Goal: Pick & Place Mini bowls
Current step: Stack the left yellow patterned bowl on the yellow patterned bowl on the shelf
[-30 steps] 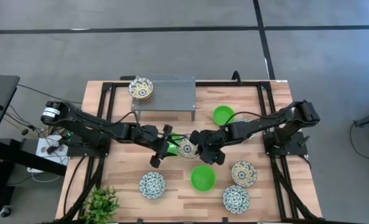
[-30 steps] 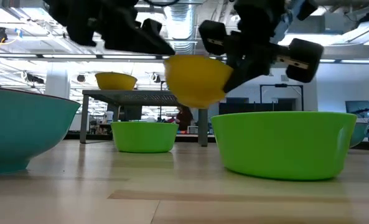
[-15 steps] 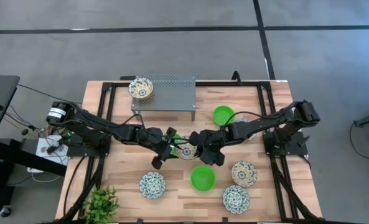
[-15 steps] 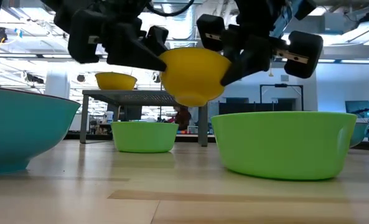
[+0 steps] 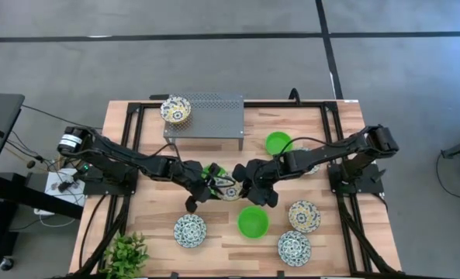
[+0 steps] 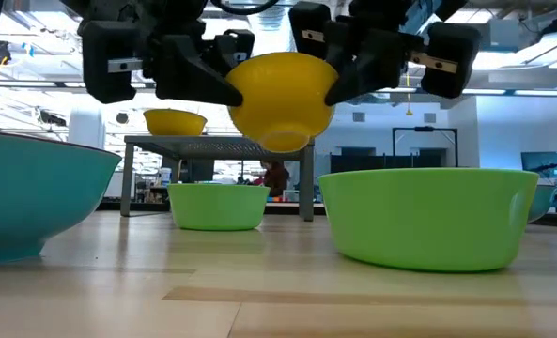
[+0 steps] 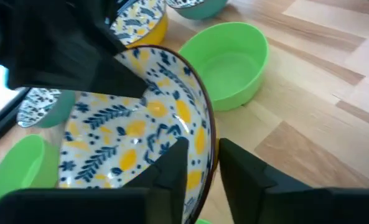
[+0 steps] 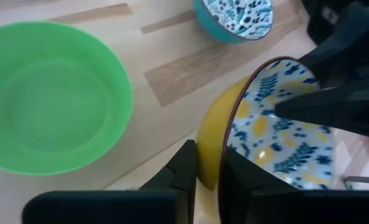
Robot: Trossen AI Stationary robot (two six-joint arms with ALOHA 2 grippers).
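A yellow-cream patterned mini bowl (image 6: 280, 99) hangs in the air over the table's middle (image 5: 228, 189). My left gripper (image 5: 208, 186) is at its left rim and my right gripper (image 5: 250, 184) at its right rim, the right one shut on it and the left one still closing. A second yellow-cream bowl (image 5: 175, 109) stands on its base on the grey perforated stand (image 5: 214, 116). A green bowl (image 5: 216, 170) shows partly under my left gripper. My left gripper has the bowl's left rim (image 7: 208, 144) between its fingers, one finger (image 7: 172, 168) inside the bowl and one outside. It comes slanting down from the table's left. The bowl is clear of the table and nearly upright. My right gripper pinches the bowl's right wall (image 8: 209, 155), one finger (image 8: 237, 177) on the patterned inside and one on the yellow outside. It comes slanting down from the table's right. The bowl hangs clear of the table.
On the table stand green bowls (image 5: 278, 142) (image 5: 253, 221), blue-and-white bowls (image 5: 190, 229) (image 5: 294, 247) and a yellow-cream bowl (image 5: 304, 215). A potted plant (image 5: 125, 254) sits at the near left corner. The near green bowl (image 6: 428, 216) lies just right of the held bowl.
My left gripper has come down a little beside the bowl and taken its left rim between its fingers. The bowl, still in my right gripper, has risen a little and shifted slightly toward the table's left edge.
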